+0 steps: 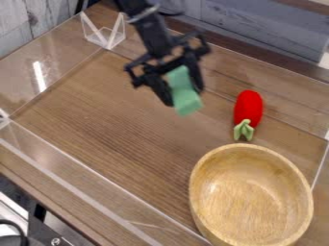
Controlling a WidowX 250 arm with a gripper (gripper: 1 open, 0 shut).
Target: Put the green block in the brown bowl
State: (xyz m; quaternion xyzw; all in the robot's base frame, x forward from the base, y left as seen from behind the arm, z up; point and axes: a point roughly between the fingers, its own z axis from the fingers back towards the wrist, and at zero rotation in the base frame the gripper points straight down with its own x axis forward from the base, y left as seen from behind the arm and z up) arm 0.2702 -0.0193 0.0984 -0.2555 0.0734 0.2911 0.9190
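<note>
Currently, Green Block Hangs in Gripper Above Counter

The black gripper (180, 88) is clamped on the green block (186, 98), one finger along each side of it. The block's lower end sticks out below the fingertips, tilted a little in the view. It appears to be raised over the wooden counter (110, 120), though how high it is cannot be judged from this one view.

The brown bowl (252, 197), round and pale with a thick rim, sits at the near right of the counter. Its inside shows bare wood. The block is outside the bowl, farther back and to its left in the view.

A red pepper (249, 108) with a green stem lies between the bowl and the back of the counter, its stem end pointing toward the bowl. The block is to the left of the pepper, apart from it. The dark arm (148, 38) reaches in from the back.
</note>
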